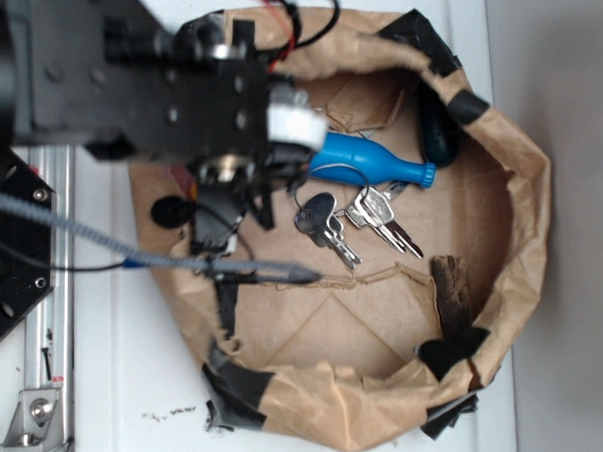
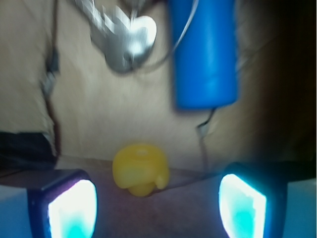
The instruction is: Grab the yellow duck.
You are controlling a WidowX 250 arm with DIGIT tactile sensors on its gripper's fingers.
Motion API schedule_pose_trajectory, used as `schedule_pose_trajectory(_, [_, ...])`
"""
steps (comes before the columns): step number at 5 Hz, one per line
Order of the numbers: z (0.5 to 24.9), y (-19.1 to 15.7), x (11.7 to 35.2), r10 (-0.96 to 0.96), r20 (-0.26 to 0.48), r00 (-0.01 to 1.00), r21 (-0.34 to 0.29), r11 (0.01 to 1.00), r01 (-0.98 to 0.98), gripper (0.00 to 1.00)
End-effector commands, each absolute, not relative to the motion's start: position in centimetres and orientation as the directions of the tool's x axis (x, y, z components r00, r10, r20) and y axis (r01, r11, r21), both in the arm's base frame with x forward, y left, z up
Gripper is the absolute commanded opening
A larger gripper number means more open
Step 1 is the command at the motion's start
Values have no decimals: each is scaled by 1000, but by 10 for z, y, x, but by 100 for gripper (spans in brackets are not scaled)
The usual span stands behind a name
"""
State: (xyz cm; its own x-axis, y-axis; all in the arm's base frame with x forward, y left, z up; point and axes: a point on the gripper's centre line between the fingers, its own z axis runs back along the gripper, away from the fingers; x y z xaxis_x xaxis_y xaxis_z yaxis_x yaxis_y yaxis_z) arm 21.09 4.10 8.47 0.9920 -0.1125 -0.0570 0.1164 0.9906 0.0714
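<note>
Over the left part of the brown paper tray [image 1: 523, 186], the black arm [image 1: 138, 69] reaches in from the upper left and hangs low, its wrist pointing down so that it hides the floor beneath it in the exterior view. In the wrist view the gripper [image 2: 157, 201] stands wide open, its two glowing fingertips [image 2: 72, 208] far apart at the bottom corners, holding nothing and touching nothing. The yellow duck [image 2: 141, 169] sits on the paper floor between them, nearer the left fingertip, with bare room on both sides. Beyond it lie the keys [image 2: 124, 39], blurred, and to their right the blue bottle [image 2: 203, 54], well apart from the duck. In the exterior view the bottle [image 1: 369, 161] and keys [image 1: 357, 220] lie mid-tray, and the crumpled taped wall rises at the right.
</note>
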Motion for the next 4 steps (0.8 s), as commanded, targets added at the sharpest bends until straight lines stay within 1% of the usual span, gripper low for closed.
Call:
schedule_pose_trajectory(1, [95,53,228,-96,-7,995,80,992,96,100])
schedule_pose_trajectory(2, [75,49,233,-99,-26,995,66,993,101,100])
schedule_pose_trajectory(3, [59,28,240,-186,-40,982,36,982,187,100])
schedule_pose_trajectory(4, [54,38,230,-198,-69,978,30,979,201,100])
